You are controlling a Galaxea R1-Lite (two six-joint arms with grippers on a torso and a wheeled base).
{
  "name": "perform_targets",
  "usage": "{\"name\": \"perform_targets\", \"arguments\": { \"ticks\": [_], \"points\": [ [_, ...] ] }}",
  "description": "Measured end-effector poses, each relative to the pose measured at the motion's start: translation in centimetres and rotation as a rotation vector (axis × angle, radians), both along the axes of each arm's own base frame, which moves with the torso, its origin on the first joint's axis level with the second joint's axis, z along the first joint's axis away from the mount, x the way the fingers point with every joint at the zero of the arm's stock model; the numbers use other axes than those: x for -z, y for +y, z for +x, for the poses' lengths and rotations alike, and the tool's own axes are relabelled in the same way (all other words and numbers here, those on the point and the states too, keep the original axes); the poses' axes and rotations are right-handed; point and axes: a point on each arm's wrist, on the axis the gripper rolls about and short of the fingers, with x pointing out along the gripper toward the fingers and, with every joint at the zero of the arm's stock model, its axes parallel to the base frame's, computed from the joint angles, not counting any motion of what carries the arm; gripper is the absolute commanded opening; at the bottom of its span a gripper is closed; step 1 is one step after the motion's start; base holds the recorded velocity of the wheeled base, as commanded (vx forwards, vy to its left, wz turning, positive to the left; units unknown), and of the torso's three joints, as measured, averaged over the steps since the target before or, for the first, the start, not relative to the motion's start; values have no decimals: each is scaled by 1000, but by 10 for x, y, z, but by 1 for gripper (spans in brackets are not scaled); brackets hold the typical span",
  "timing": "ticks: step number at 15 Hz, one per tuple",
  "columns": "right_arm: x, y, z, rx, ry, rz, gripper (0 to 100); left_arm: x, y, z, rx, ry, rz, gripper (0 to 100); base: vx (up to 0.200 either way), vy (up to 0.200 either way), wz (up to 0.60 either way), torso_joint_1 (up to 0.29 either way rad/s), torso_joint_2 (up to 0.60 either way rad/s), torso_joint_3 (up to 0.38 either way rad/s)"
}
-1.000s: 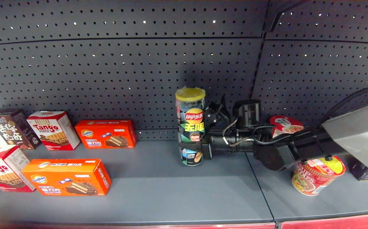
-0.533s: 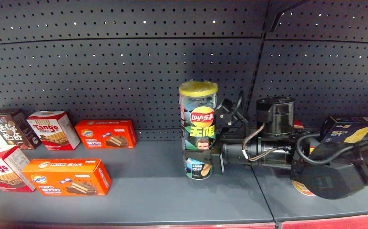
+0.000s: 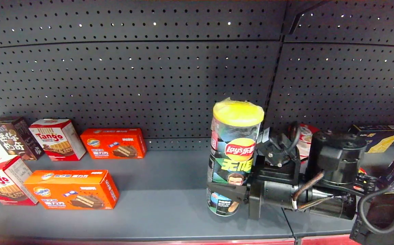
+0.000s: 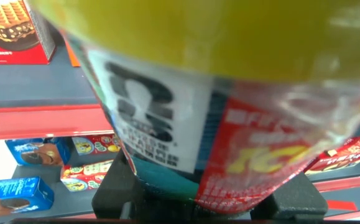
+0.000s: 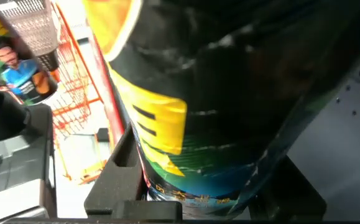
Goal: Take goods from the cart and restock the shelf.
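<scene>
Though blurred and cut off at close range, a red-labelled can with a yellow lid sits clamped in the left claw; at the grey metal shelf front, the right claw grips a tall glossy chip can low on its tube, upright, yellow plastic lid up; whether its base touches the shelf is unclear; a flat orange carton lies well left; the arm half hides a noodle cup; farthest, perforated backboard.
</scene>
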Motion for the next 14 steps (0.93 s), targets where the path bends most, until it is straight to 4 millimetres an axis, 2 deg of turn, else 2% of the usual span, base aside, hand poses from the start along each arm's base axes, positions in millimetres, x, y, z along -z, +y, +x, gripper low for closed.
{"name": "perform_targets", "arguments": {
  "ticks": [6, 14],
  "points": [
    [27, -12, -11, -3, 43, -26, 0, 0, 0, 0, -2, 0, 1, 0, 0, 0, 0, 0, 0, 0],
    [45, -4, 7, 17, 62, -43, 0, 0, 0, 0, -2, 0, 1, 0, 0, 0, 0, 0, 0, 0]
  ]
}}
